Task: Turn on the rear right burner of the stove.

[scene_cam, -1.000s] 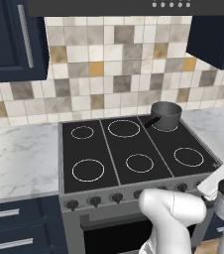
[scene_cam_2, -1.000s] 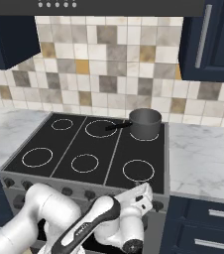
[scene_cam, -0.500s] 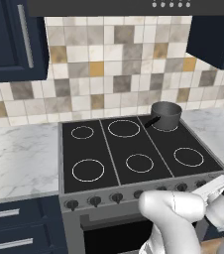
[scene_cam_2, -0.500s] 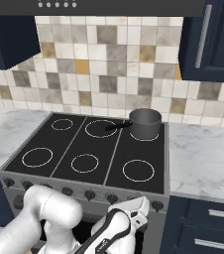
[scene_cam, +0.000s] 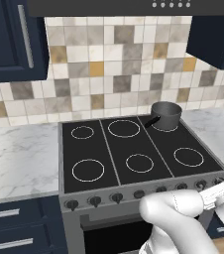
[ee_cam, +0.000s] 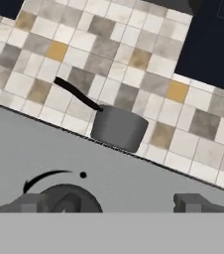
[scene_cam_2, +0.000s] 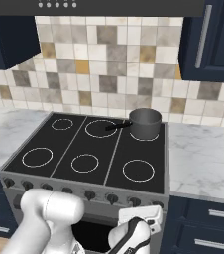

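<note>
The arm is folded low in front of the stove, its white links bent below the grey front panel. In the left base view the tool is seen at the right end of the knob row, level with the panel; in the right base view the tool sits just below the right-hand knobs.

In the hand view the tool is pointed at the grey front panel, with its two dark fingertips held well apart and nothing between them: released. A dark round knob is seen just beside the left fingertip, partly cut off at the bottom of the picture, with a curved black arrow and a dot printed on the panel above it. Whether the fingertip touches the knob cannot be told.

The rear right burner lies at the far right corner of the black glass, and is mostly covered by a dark grey saucepan standing on it; only part of its white ring is visible. In the right base view the saucepan has its handle pointing left. The burner is far from the tool, beyond the front right ring, on the cooktop above the tool's level. Marble surface is seen on either side of the stove, with a tiled wall behind.
</note>
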